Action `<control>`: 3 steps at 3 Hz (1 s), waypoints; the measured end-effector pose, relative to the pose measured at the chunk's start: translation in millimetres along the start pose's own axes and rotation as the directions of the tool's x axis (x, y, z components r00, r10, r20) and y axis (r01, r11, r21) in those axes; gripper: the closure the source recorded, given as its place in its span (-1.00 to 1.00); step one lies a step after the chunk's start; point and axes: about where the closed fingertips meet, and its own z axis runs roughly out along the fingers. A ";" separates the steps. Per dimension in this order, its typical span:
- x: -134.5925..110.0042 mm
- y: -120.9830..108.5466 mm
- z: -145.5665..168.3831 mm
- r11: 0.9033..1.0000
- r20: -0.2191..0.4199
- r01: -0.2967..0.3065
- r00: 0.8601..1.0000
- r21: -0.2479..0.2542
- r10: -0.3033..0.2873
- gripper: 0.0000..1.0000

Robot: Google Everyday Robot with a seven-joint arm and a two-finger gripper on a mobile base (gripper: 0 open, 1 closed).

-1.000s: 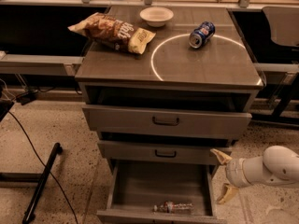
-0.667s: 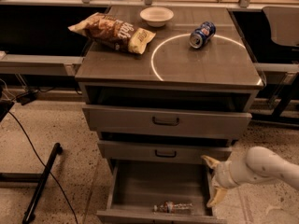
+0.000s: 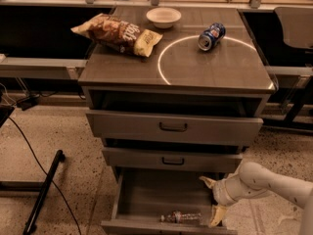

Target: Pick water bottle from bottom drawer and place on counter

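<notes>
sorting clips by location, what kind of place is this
Likely a robotics lab: a white circle marks the counter, and a robot arm holds its gripper open over the right side of the bottom drawer.

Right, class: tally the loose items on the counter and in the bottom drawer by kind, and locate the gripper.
Chip bag: 1
Bowl: 1
Soda can: 1
Water bottle: 1
Total: 4
Gripper: open, at the right side of the bottom drawer.
</notes>
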 end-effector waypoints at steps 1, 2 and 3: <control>7.7 0.8 15.0 0.999 -0.043 -0.031 0.999 -0.030 0.030 -1.00; 32.7 4.1 46.9 0.994 -0.068 -0.103 0.993 -0.035 0.100 -0.72; 51.9 7.5 83.5 0.991 0.068 -0.131 0.989 0.026 0.129 -0.72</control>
